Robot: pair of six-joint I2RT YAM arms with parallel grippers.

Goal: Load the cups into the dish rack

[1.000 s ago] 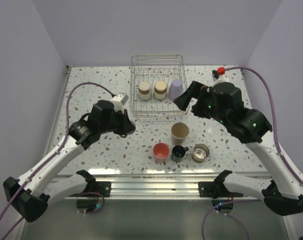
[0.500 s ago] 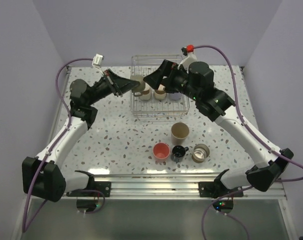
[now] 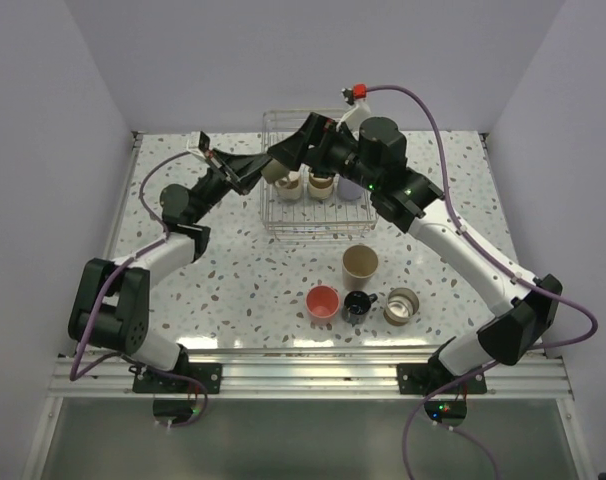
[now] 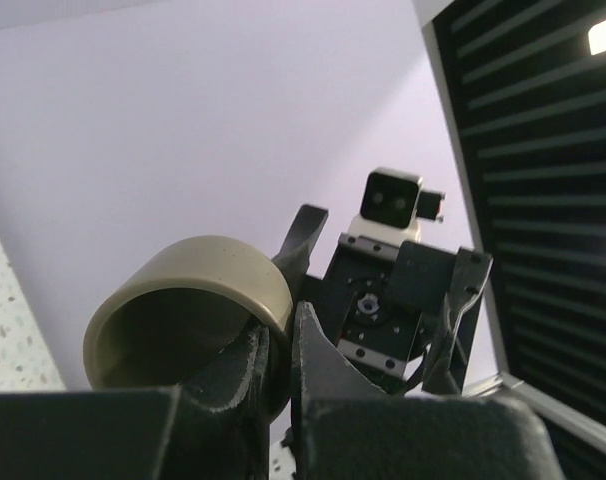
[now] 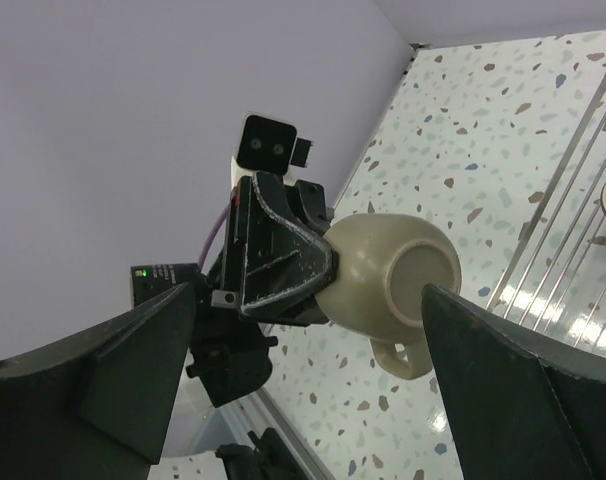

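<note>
left gripper (image 3: 255, 172) clamped on rim of beige mug (image 5: 388, 275), aloft at left edge of the dish rack (image 3: 318, 228). right gripper (image 3: 285, 158) wide open, empty, facing it. in rack: two beige cups (image 3: 288, 186), lavender cup (image 3: 351, 188). not loaded, in front of rack: tan cup (image 3: 360, 265), coral cup (image 3: 323, 301), black mug (image 3: 357, 305), metal cup (image 3: 402, 305). right arm (image 3: 433, 215) hides rack's back.

Soft, even light is filling all three views.
Overhead, the table (image 3: 233, 300) is glaring toward six o'clock; a lamp strip (image 4: 605, 36) is glowing at one o'clock in the left wrist view; the right gripper's fingers (image 5: 83, 380) are blurring darkly at seven and five o'clock.
</note>
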